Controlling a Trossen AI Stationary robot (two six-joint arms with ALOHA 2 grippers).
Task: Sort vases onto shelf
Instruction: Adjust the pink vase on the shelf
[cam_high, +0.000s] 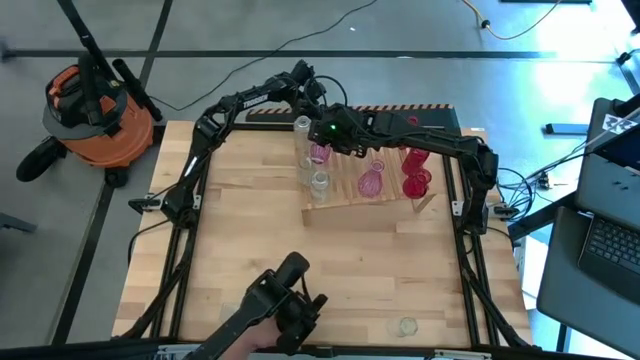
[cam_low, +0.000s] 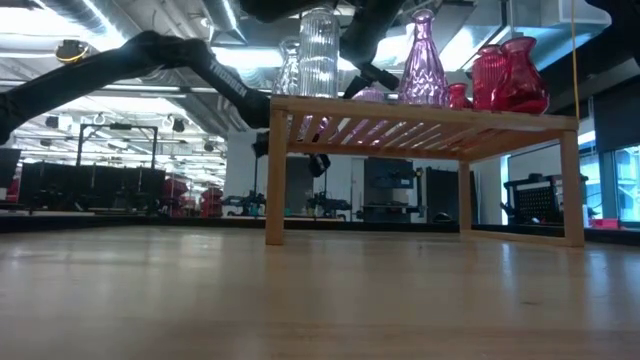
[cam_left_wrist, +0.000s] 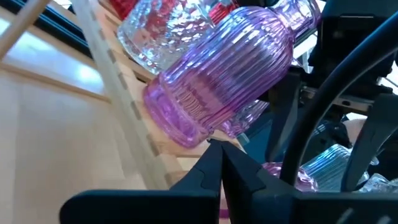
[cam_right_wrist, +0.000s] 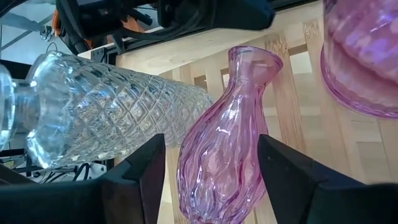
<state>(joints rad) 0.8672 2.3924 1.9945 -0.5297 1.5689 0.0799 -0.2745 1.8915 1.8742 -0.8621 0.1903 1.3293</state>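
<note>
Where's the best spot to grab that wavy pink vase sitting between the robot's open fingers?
Probably the pink vase at its narrow neck just under the flared lip, right gripper coming from above with a finger either side. It stands upright, and the swelling body is wider and slicker.

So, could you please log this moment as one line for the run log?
right gripper: open around pink vase on shelf | left gripper: shut, beside ribbed pink vase | clear vase: on table
</note>
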